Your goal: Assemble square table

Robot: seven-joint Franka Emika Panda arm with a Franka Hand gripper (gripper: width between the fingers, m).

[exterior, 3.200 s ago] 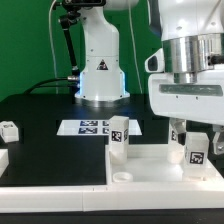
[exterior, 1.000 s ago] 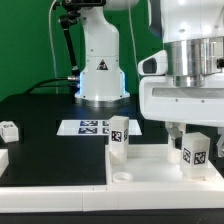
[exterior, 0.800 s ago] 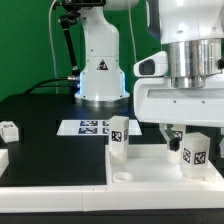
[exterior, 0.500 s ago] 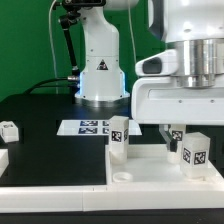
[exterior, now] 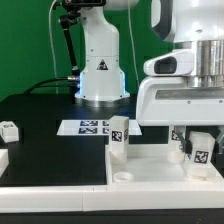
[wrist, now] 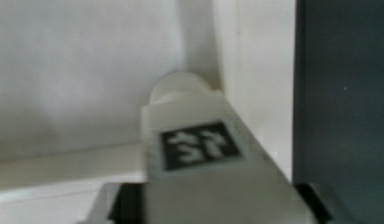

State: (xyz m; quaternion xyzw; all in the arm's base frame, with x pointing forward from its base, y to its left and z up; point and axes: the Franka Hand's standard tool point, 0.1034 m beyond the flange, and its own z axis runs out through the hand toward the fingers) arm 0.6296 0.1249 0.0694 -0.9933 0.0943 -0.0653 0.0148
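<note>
The white square tabletop (exterior: 150, 166) lies hollow face up at the front of the exterior view. One tagged white leg (exterior: 119, 137) stands upright at its back left corner. My gripper (exterior: 195, 142) is at the slab's right corner, shut on a second tagged leg (exterior: 197, 152) that leans to the right there. In the wrist view this leg (wrist: 196, 130) fills the gap between my dark fingers (wrist: 121, 205), and my gripper (wrist: 210, 205) holds it over the slab's inner corner (wrist: 82, 80). Whether the leg's foot touches the slab is hidden.
The marker board (exterior: 84, 127) lies on the black table behind the slab. A loose tagged leg (exterior: 9, 130) sits at the exterior view's far left, with another white part (exterior: 3, 158) at the edge below it. The arm's base (exterior: 100, 65) stands at the back.
My hand has turned about its vertical axis and shifted slightly toward the exterior view's right, with the held leg turning along with it. The other leg and the slab have not moved.
</note>
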